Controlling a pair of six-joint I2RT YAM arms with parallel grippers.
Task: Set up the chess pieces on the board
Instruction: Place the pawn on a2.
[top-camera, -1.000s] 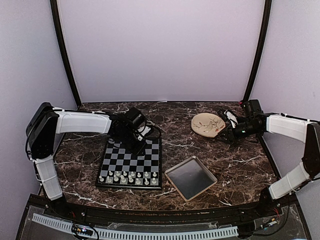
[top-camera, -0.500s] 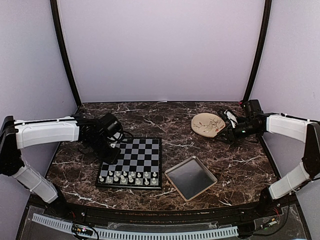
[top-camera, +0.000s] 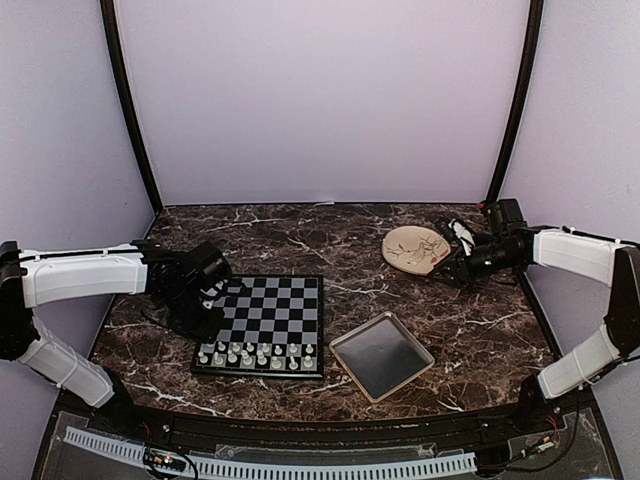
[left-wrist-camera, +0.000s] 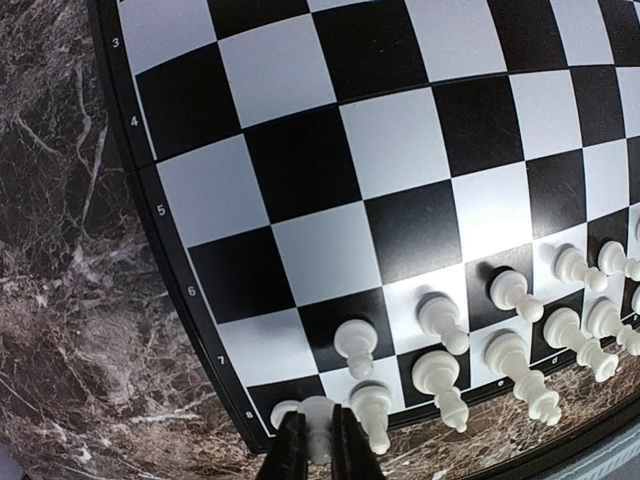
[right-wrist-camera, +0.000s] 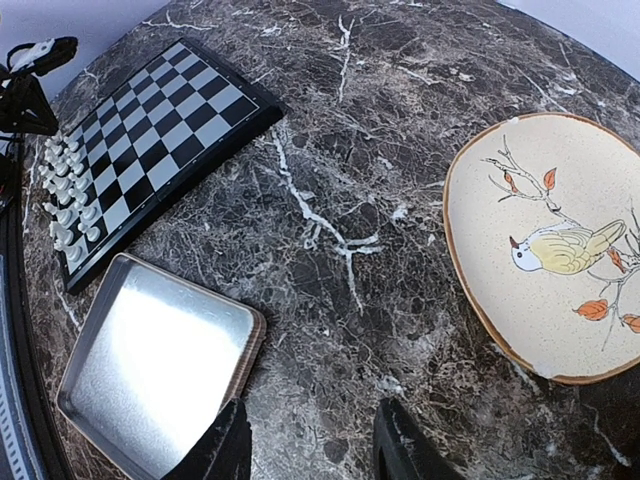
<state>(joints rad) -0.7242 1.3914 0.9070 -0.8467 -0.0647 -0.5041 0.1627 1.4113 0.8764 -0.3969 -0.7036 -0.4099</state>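
As the left hand (left-wrist-camera: 318, 450) retreats to the chessboard's (left-wrist-camera: 330, 150) corner, only its wrist view shows a white piece (left-wrist-camera: 317, 412) pinched; right hand (right-wrist-camera: 310, 455) open.

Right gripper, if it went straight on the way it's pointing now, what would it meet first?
Probably the bare marble table, in the gap between the metal tray and the bird plate. The right gripper is open and angled down at that patch; depth is hard to judge.
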